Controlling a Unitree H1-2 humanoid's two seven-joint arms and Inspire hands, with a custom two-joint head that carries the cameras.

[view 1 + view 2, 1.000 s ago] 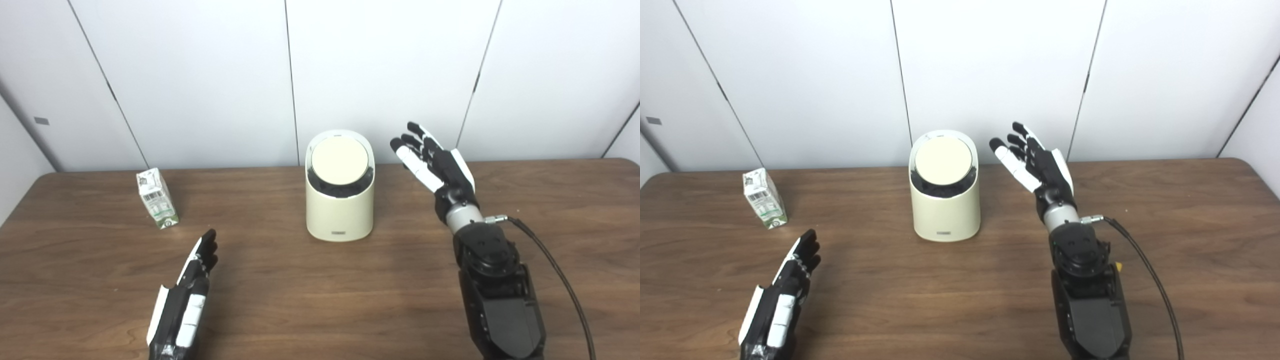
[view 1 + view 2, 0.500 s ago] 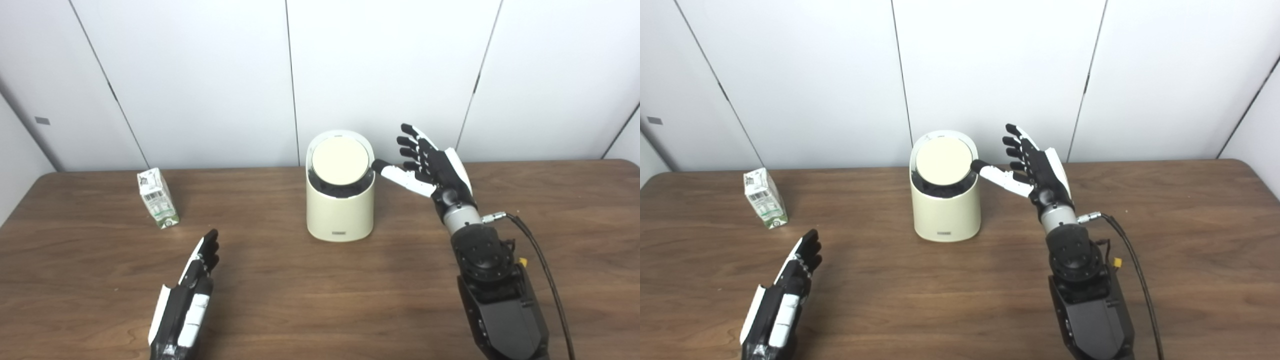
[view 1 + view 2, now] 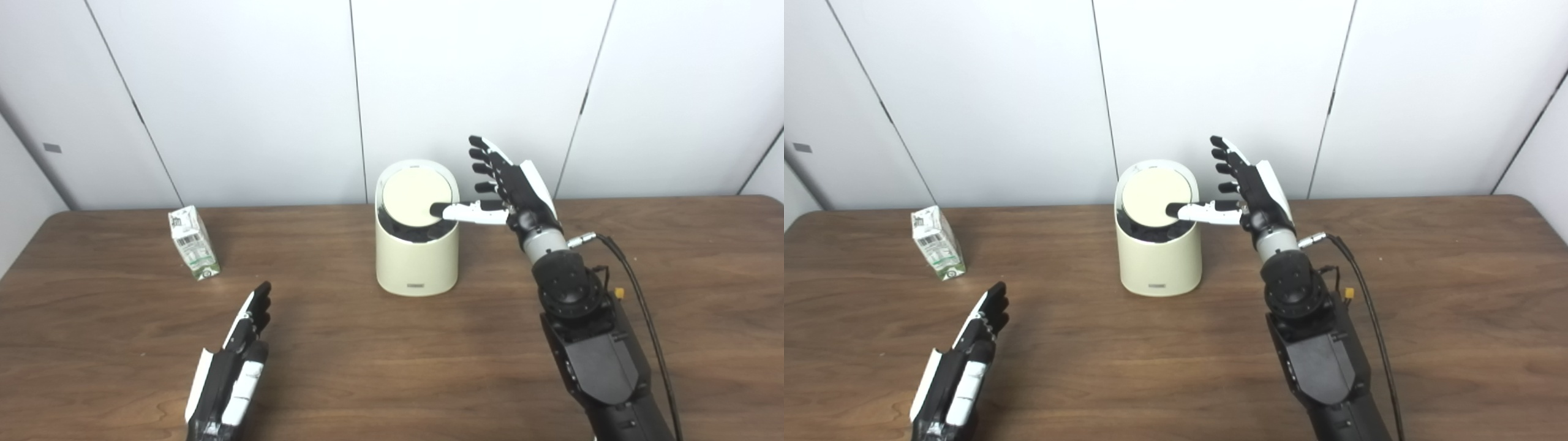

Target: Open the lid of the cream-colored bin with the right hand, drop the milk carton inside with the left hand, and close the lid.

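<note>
- The milk carton [image 3: 192, 243] is standing far left on the worktop [image 3: 343, 343], well apart from the left hand [image 3: 233, 367], which is resting open and empty.
- The right hand [image 3: 511, 190], fingers [image 3: 484, 165] spread and holding nothing, is laying its thumb on the lid [image 3: 416, 196] of the cream-colored bin [image 3: 417, 257]; a sideways push could be tipping this light bin.
- The worktop is dark wood; white wall panels [image 3: 245, 92] are standing behind.

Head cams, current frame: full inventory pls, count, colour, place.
bin: 1, cream, table centre, toward the back edge
lid: 1, cream disc, closed on top of the bin
milk carton: 1, white and green, upright, back left of the table
table: 1, dark brown wood
wall panels: white, behind the table
left hand: 1, black and white, open, low over the front left
right hand: 1, black and white, open, thumb tip near the lid's middle
</note>
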